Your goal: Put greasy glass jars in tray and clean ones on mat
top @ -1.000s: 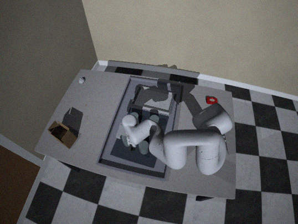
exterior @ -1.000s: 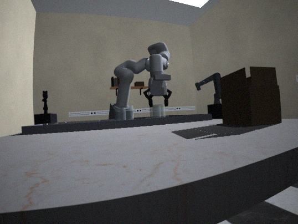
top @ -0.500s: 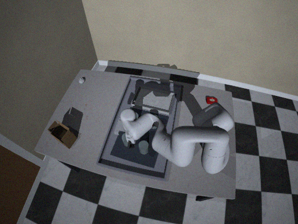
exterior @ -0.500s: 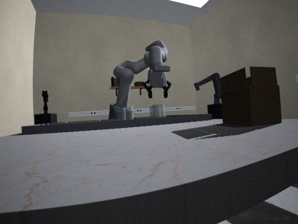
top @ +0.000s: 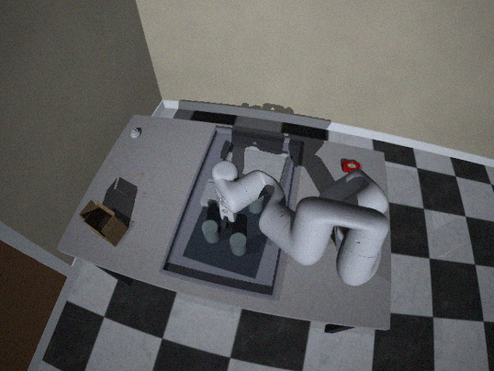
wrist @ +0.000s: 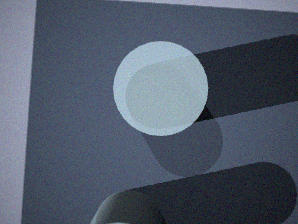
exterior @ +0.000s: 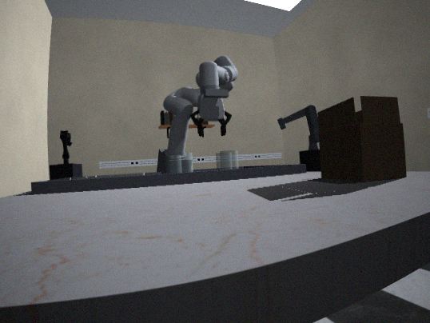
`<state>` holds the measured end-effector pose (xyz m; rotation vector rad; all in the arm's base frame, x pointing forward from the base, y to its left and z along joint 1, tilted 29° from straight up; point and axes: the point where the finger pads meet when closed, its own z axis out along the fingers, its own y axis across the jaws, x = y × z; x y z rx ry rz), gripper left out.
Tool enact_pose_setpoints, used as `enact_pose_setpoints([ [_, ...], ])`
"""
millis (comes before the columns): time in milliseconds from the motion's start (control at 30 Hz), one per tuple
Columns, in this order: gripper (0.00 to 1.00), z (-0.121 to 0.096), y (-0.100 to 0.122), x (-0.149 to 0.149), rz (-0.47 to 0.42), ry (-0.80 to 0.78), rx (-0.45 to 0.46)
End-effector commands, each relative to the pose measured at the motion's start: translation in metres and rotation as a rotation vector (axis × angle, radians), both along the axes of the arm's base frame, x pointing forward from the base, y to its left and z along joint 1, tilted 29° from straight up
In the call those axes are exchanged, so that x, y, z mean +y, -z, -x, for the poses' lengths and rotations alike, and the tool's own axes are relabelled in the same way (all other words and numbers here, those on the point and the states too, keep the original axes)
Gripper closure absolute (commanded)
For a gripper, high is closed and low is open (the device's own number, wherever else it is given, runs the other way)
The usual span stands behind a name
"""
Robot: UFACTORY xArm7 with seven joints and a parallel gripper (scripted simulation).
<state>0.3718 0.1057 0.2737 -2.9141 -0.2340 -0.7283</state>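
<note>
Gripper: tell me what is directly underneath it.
The open gripper hangs empty above the dark drying mat. The wrist view looks straight down on one pale glass jar standing on the mat. From above, the arm partly covers a further jar.

The arm [top: 321, 225] is made of thick, rounded tubes in a plain light grey, smooth and matte, with soft bulging covers at the joints. Thin dark seam lines run around the links where two segments meet. Its lowest segment [exterior: 176, 140], the one nearest to the table [exterior: 160, 240], is a straight grey column. The last link before the claw [exterior: 211, 129] is a more boxy grey block with flat faces. The claw itself is black, with two thin angular fingers [exterior: 224, 127] that stand wide apart and empty. No cables, labels or screws can be made out.
</note>
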Motion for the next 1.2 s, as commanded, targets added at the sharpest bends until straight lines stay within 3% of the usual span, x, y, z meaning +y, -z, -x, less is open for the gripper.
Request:
enact_pose_setpoints([
  [0, 0.0, 0.005, 0.004, -0.028, -0.001, -0.004, -0.008],
  [400, 0.0, 0.021, 0.03, -0.122, -0.001, -0.004, -0.008],
  [467, 0.0, 0.021, 0.03, -0.122, -0.001, -0.004, -0.008],
  [600, 0.0, 0.027, 0.039, -0.153, -0.001, -0.004, -0.008],
  [667, 0.0, 0.027, 0.039, -0.153, -0.001, -0.004, -0.008],
  [967, 0.0, 0.001, 0.087, -0.144, -0.001, -0.004, -0.008],
  [1167, 0.0, 0.001, 0.087, -0.144, -0.001, -0.004, -0.008],
])
